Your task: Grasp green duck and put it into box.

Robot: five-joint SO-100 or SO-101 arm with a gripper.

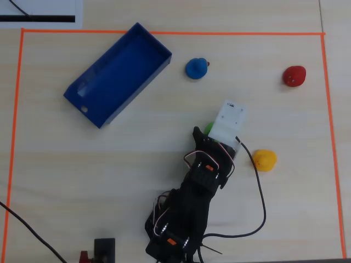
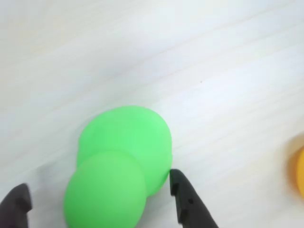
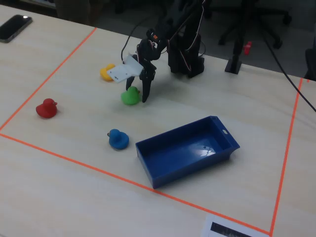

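The green duck [image 2: 121, 166] sits on the table between my gripper's [image 2: 97, 185] two dark fingers. The right finger [image 2: 187, 199] is at the duck's side; the left finger [image 2: 16, 204] stands apart from it. The gripper is open and low over the table. In the overhead view only a sliver of the green duck [image 1: 209, 128] shows beside the white wrist mount [image 1: 227, 121]. In the fixed view the gripper [image 3: 137, 94] straddles the green duck [image 3: 130, 97]. The dark blue box [image 1: 118, 74] lies empty at the upper left of the overhead view and at the lower right of the fixed view [image 3: 163, 163].
A blue duck [image 1: 196, 68] sits right of the box, a red duck [image 1: 294, 76] at the far right, and a yellow duck [image 1: 264, 160] beside the arm. Orange tape [image 1: 175, 33] frames the work area. A black cable [image 1: 260, 192] runs past the yellow duck.
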